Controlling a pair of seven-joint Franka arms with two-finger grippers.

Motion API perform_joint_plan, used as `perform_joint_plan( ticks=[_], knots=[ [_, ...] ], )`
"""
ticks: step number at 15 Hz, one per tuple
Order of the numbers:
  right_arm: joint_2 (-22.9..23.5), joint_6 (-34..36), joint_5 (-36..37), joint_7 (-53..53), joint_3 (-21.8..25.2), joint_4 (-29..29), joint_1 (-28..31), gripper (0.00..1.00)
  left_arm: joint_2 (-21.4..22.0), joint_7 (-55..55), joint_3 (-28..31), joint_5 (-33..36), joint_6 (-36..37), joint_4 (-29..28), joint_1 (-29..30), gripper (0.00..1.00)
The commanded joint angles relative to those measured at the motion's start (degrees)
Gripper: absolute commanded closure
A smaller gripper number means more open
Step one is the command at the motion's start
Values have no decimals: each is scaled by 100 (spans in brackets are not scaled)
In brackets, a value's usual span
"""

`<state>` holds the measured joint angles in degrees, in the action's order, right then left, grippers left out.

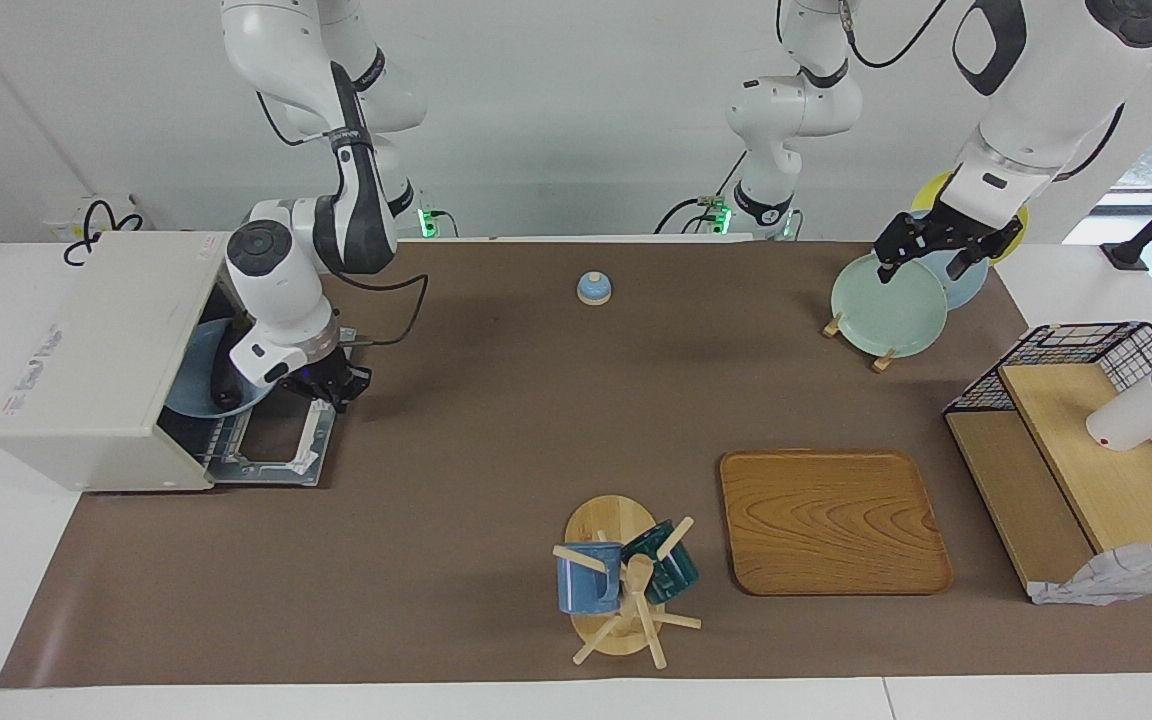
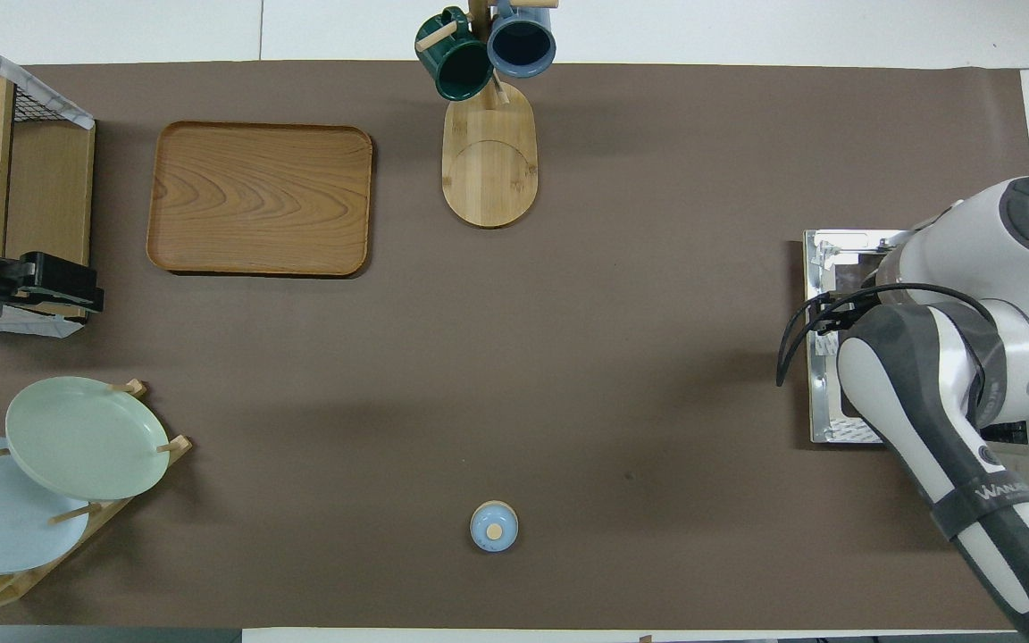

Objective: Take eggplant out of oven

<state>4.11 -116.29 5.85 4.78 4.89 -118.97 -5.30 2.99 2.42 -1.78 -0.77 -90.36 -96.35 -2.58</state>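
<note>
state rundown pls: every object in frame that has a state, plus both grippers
oven: door folded down flat, open.
blue plate: inside the oven.
eggplant: on the blue plate inside the oven.
right gripper: at the oven mouth, over the door.
left gripper: up over the plate rack, waiting.
mugs: hanging on the mug tree.
wooden tray: bare.

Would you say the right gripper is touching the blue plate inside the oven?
Cannot tell. In the facing view the right gripper sits at the open oven mouth beside the blue plate, but the wrist hides any contact or gap.
</note>
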Motion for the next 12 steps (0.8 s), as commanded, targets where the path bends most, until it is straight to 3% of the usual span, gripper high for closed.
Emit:
perform_joint_plan(
  ticks=[1, 5, 7, 8, 9, 10, 12],
  knots=[
    [-68, 115, 319, 33, -14, -38, 117, 27, 70, 4, 19, -2, 1, -33, 4, 0],
    [-95, -24, 514, -73, -14, -187, 353, 35, 70, 4, 19, -2, 1, -33, 4, 0],
    [-165, -497, 505, -73, -14, -493, 398, 50, 70, 4, 19, -2, 1, -33, 4, 0],
    [-209, -639, 505, -91, -14, -600, 441, 64, 70, 4, 19, -2, 1, -33, 4, 0],
    [-235, -658, 505, -108, -14, -670, 485, 86, 70, 4, 19, -2, 1, -33, 4, 0],
    [-236, -623, 505, -161, -14, -680, 477, 100, 70, 4, 19, -2, 1, -33, 4, 0],
    [-253, -527, 522, -179, -32, -662, 407, 100, 70, 4, 19, -2, 1, -33, 4, 0]
  ],
)
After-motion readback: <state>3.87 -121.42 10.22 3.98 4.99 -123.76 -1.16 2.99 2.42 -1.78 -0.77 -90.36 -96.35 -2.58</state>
